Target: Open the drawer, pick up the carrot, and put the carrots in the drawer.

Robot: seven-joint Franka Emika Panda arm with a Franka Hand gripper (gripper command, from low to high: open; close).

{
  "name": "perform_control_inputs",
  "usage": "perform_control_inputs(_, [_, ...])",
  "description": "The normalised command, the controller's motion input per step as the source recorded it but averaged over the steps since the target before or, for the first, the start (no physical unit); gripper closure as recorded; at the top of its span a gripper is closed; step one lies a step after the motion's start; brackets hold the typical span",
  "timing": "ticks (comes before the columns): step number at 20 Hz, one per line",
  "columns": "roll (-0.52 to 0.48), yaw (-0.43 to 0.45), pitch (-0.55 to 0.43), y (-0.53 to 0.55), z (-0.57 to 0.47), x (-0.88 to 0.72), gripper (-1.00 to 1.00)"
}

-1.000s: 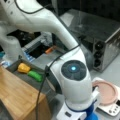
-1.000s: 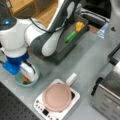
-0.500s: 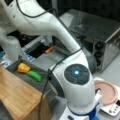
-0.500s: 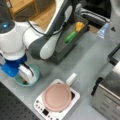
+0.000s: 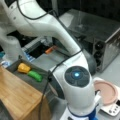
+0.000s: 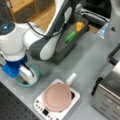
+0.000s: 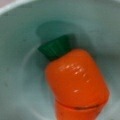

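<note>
Two front views and the wrist view each give something different. Only the wrist view shows the carrot (image 7: 76,86) closely: bright orange with a green cap, lying in a pale bowl (image 7: 17,62) directly beneath the end effector, whose fingers are outside that picture. In a front view the end effector (image 6: 27,77) is lowered into the teal bowl (image 6: 35,72) on the grey desk (image 6: 92,60), with a speck of orange just beside it; whether its fingers are spread or pressed together cannot be told. The drawer (image 6: 75,37) stands pulled out, well apart from the end effector toward that view's top right, holding a yellow vegetable (image 6: 79,25) and a green vegetable (image 6: 70,36); both also show in a front view (image 5: 23,68) (image 5: 35,75). A pink pan (image 6: 57,97) on a white induction cooker sits near the end effector on its right. The bowl's rim closely rings the end effector; bare desk lies between bowl and drawer
</note>
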Motion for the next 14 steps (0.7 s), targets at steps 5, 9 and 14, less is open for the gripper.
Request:
perform_control_inputs(5, [0.11, 0.007, 0.064, -0.14, -0.01, 0.11, -1.0])
perform_control_inputs(9, [0.111, 0.017, 0.043, -0.13, 0.01, 0.03, -1.0])
perform_control_inputs(14, [0.112, 0.027, 0.04, -0.1, 0.01, -0.06, -1.0])
